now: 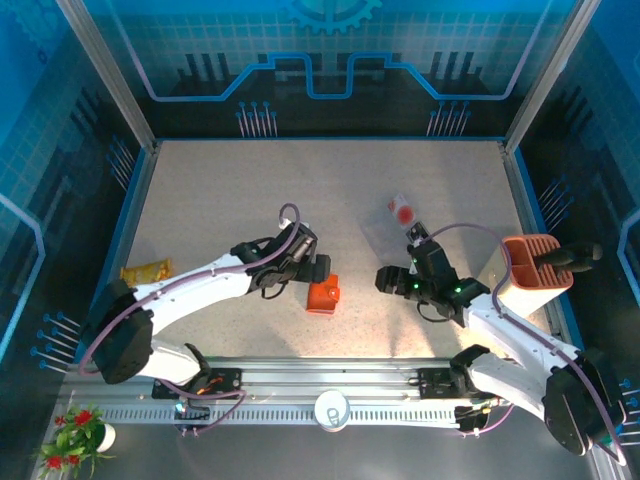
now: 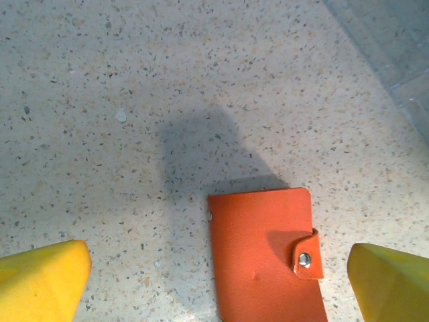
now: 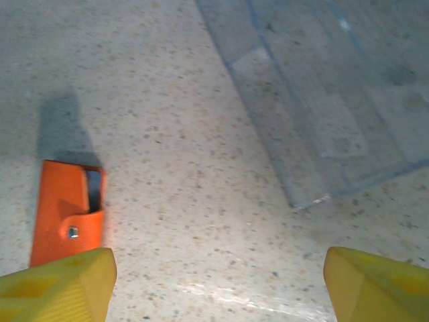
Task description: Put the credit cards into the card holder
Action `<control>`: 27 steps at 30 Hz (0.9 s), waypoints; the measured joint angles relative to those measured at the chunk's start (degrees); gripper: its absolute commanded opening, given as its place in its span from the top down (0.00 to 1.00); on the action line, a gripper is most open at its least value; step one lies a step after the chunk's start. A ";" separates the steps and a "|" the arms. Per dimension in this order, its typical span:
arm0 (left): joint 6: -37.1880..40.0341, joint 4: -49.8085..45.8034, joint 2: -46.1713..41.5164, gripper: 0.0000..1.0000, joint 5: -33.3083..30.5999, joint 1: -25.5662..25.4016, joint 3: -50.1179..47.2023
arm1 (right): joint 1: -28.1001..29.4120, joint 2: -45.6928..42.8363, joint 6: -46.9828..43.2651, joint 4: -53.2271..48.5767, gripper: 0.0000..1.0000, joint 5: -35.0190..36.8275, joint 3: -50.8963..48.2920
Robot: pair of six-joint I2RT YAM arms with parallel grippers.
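Note:
The card holder (image 1: 323,294) is a small red-orange wallet lying closed on the speckled table, its snap tab fastened. In the left wrist view the card holder (image 2: 265,258) lies flat between and just beyond my yellow fingertips (image 2: 40,278). My left gripper (image 1: 318,268) hovers at its far edge, open and empty. My right gripper (image 1: 386,280) stands open to the wallet's right, over bare table. From the right wrist the card holder (image 3: 64,215) sits at the far left, a dark slit at its open edge. The credit cards are not visible as loose cards.
A clear plastic case (image 3: 322,100) lies beyond my right gripper, with a small red-and-white item (image 1: 402,210) at its far end. A terracotta slotted bin (image 1: 530,272) stands at the right edge. A yellow packet (image 1: 147,270) lies far left. A white cup (image 1: 331,408) sits on the front rail.

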 measured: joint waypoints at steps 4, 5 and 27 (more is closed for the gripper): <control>-0.44 -0.76 -1.88 0.01 0.39 0.28 -0.09 | -1.77 2.47 -0.59 0.39 0.17 -0.87 -0.87; -0.48 -0.76 -2.29 0.01 0.39 0.33 -0.31 | -2.12 3.30 -0.79 0.76 0.17 -1.18 -0.90; -4.96 -1.42 -9.70 0.01 0.52 1.73 -8.44 | -3.52 28.24 -5.33 9.35 0.18 -5.01 14.82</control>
